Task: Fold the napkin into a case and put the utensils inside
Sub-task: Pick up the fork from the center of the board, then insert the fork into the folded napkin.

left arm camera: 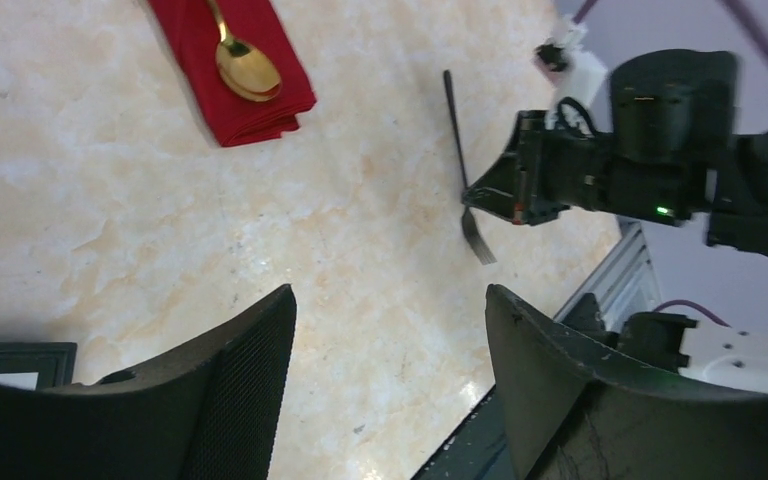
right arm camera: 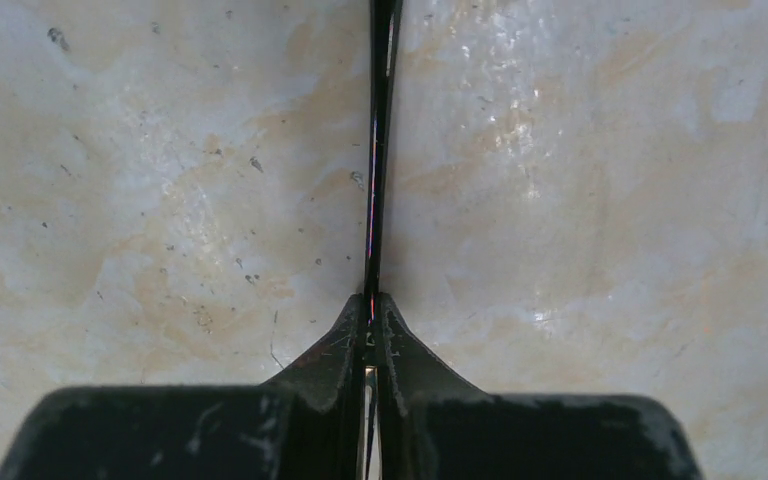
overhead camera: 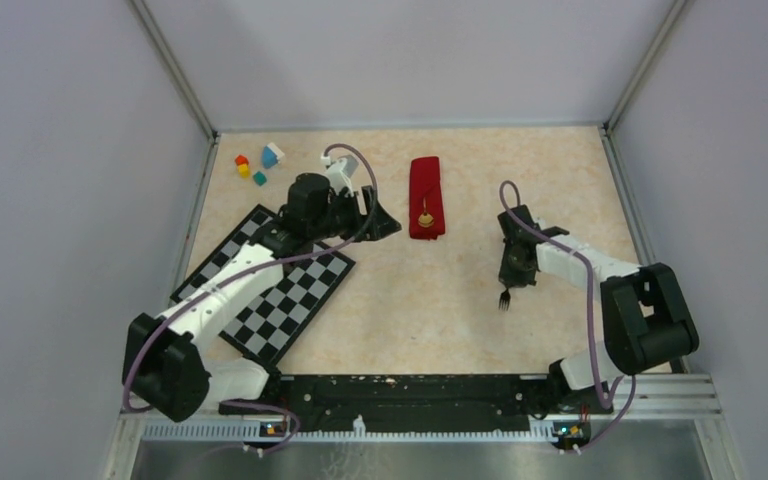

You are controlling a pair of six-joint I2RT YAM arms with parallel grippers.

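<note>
The red napkin is folded into a narrow case (overhead camera: 425, 196) at the table's back middle; it also shows in the left wrist view (left arm camera: 230, 70). The gold spoon (overhead camera: 426, 215) lies on the case, bowl toward the near end, handle running under the fold (left arm camera: 245, 65). My right gripper (overhead camera: 516, 270) is shut on the dark fork (overhead camera: 505, 298), tines pointing to the near side; the fork's thin handle runs up from the fingers (right arm camera: 380, 150). The left wrist view also shows the fork (left arm camera: 465, 170). My left gripper (overhead camera: 385, 225) is open and empty, left of the case (left arm camera: 390, 300).
A black-and-white checkered mat (overhead camera: 270, 290) lies at the left under the left arm. Several small coloured blocks (overhead camera: 258, 165) sit at the back left corner. Grey walls enclose the table; a metal rail (overhead camera: 430, 420) runs along the near edge.
</note>
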